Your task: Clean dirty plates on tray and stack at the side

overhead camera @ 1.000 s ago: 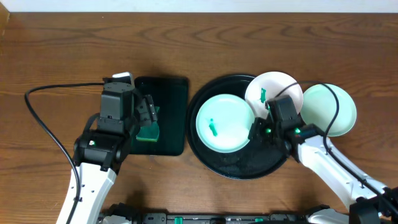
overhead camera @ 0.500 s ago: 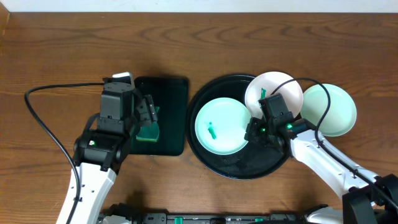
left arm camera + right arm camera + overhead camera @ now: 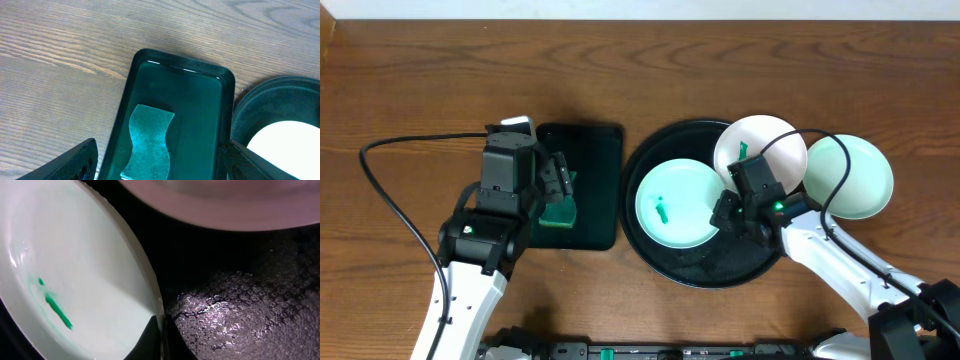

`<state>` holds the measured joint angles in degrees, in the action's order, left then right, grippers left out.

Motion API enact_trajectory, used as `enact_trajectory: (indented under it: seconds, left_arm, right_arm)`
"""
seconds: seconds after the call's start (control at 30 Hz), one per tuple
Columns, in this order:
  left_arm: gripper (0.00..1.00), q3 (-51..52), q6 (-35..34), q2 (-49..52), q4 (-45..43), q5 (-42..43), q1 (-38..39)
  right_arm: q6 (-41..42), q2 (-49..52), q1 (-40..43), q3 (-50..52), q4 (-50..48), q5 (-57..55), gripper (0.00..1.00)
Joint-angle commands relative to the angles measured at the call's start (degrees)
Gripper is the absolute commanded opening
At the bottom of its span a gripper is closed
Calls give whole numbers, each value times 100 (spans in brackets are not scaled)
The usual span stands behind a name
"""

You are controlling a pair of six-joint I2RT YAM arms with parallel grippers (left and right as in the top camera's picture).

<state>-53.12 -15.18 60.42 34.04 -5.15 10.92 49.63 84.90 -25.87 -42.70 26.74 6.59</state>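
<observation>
The right pincer (image 3: 724, 212) has crept leftward over the tray (image 3: 705, 270), leaving the white plate (image 3: 770, 140) behind it. Its closed tips have come up against the rim of the mint plate (image 3: 675, 205) just ahead of them. That plate seems to have slipped slightly toward the table's near edge. The cable (image 3: 842, 175) trailing behind the pincer has swung left with it.

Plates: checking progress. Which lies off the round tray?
The far-right mint plate, on the table; the other mint plate and white plate rest on the tray.

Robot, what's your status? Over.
Left jaws open over green sponge in small black rectangular tray. Right jaws shut on rim of smeared mint round plate on large round glossy black tray. White round plate crowds alongside.
</observation>
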Motion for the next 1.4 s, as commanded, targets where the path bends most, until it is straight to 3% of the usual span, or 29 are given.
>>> enact_trajectory:
  seconds: [0.0,0.3,0.57,0.63,0.77,0.87,1.1,1.23,1.37]
  left_arm:
    - [80,-46,-4,13,-7,-94,-28]
    - [80,-46,-4,13,-7,-94,-28]
    - [80,-46,-4,13,-7,-94,-28]
    - [80,-46,-7,13,-7,-94,-31]
    - [81,-46,-4,13,-7,-94,-31]
    - [81,-46,-4,13,-7,-94,-28]
    - [80,-46,-4,13,-9,-94,-31]
    - [80,-46,-4,13,-7,-94,-28]
    - [81,-46,-4,13,-7,-94,-31]
  right_arm:
    - [275,42,-116,17,-13,-76,1]
    - [610,42,-236,48,7,-315,2]
    - [313,42,-236,50,13,-337,21]
    - [39,42,-236,48,9,-372,29]
    - [-621,4,-153,20,7,-649,29]
    - [-1488,-101,15,-256,173,-205,34]
    - [-3453,-98,551,-2315,2376,339,42]
    - [-3906,-98,590,-3047,2935,334,45]
    - [-3901,-57,546,-2990,2885,262,46]
